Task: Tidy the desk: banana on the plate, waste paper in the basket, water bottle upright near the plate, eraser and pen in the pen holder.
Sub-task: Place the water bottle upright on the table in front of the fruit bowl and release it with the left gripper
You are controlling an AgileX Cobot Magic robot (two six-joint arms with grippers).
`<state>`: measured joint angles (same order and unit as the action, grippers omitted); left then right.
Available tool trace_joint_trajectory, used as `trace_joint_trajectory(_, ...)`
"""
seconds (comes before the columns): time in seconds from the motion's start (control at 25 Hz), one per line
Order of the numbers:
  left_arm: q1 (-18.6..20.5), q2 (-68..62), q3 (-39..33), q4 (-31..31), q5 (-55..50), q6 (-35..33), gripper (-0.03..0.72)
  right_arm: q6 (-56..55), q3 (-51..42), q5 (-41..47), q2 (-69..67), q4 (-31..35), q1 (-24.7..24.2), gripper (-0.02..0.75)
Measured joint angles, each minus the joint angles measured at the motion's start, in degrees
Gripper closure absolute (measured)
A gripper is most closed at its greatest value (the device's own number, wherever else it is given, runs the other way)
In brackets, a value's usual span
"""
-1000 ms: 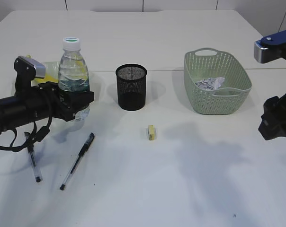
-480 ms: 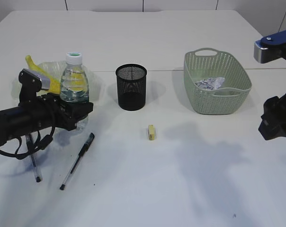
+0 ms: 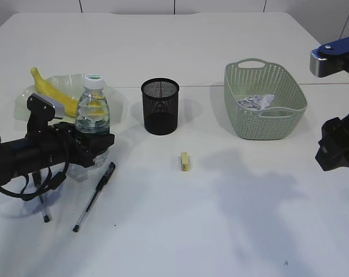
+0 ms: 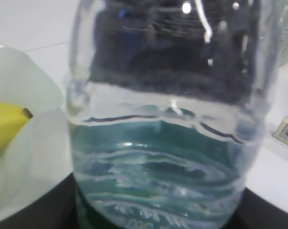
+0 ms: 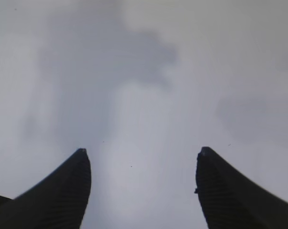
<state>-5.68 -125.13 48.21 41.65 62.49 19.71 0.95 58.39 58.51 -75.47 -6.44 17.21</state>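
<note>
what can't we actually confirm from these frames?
- Water bottle base: exterior view, hidden behind the left end effector, so table contact is unclear.
- Pen holder contents: exterior view, dark mesh hides the inside.
- Right end effector: exterior view cuts it off at the edge.

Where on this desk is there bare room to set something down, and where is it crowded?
Bare: the wide front stretch below the eraser, the strip between pen holder and basket, and the far side behind them. Crowded: the left, where plate, banana, bottle, left gripper and two pens cluster.
</note>
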Motion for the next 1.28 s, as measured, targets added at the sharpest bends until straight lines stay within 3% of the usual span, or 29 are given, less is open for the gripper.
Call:
trace_joint_trajectory(0.76,0.00,-1.94,0.22,-3.20,2.48,-1.42,0.290,0.00,0.00,0.00,0.00,0.02,0.00,0.223)
trace_joint_trajectory(1.04,0.00,-1.94,0.22,-3.07,2.48,-1.51,0.222,0.00,0.00,0.00,0.00,0.02,0.00,0.223)
trace_joint_trajectory(1.28,0.00,-1.94,0.22,-3.04,2.48,-1.51,0.211,0.00,0.00,0.00,0.00,0.02,0.00,0.223)
